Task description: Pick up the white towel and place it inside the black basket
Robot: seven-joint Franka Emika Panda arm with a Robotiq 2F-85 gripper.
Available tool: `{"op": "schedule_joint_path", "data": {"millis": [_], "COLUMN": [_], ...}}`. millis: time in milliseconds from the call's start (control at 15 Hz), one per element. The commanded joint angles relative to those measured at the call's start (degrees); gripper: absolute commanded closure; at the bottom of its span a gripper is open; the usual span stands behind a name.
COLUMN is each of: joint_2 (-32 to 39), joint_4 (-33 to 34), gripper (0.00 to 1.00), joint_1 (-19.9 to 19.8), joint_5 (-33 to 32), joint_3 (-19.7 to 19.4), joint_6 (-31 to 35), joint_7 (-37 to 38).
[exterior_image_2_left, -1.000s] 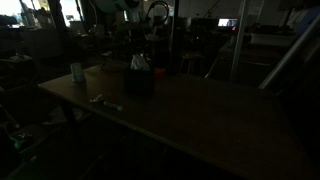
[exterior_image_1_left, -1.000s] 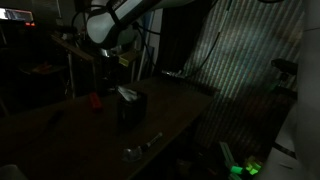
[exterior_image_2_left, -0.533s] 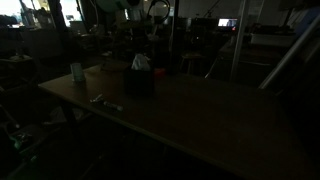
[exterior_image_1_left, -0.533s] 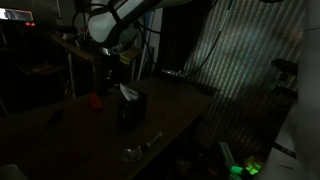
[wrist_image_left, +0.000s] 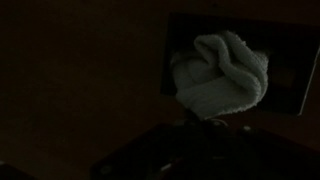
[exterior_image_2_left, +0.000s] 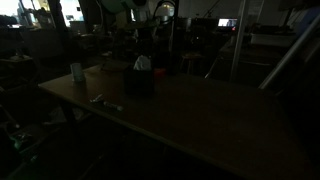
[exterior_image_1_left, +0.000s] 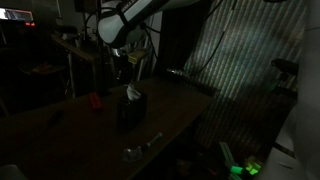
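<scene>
Lighting v. poor in all views. White towel (wrist_image_left: 220, 75) is bunched at the black basket (wrist_image_left: 170, 60), per wrist view. In both exterior views the towel's top pokes above the basket rim. Basket stands upright on the table (exterior_image_2_left: 200, 115). Gripper (exterior_image_1_left: 123, 72) hangs directly above the basket; whether it is apart from the towel or has hold of it is hard to confirm. Jaws: clenched.

Other items on table:
- red object (exterior_image_1_left: 95, 100) near basket
- cup (exterior_image_2_left: 77, 72) toward table edge, well apart from basket
- small metallic item (exterior_image_1_left: 140, 148) near an edge, type unclear
</scene>
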Motion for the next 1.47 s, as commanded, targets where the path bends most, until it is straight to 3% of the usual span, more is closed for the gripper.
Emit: {"op": "schedule_joint_path", "data": {"millis": [0, 800, 1400], "joint_2": [-2.0, -6.33, -4.22], "joint_4": [-2.17, -6.15, -6.6], "gripper": [0.99, 0.99, 0.99], "joint_1": [-0.38, -0.14, -0.2], "joint_5": [0.62, 3.07, 4.05], "joint_3": [0.09, 0.36, 0.63], "joint_6": [-1.74, -5.42, -5.09], "joint_7": [1.59, 7.01, 7.88]}}
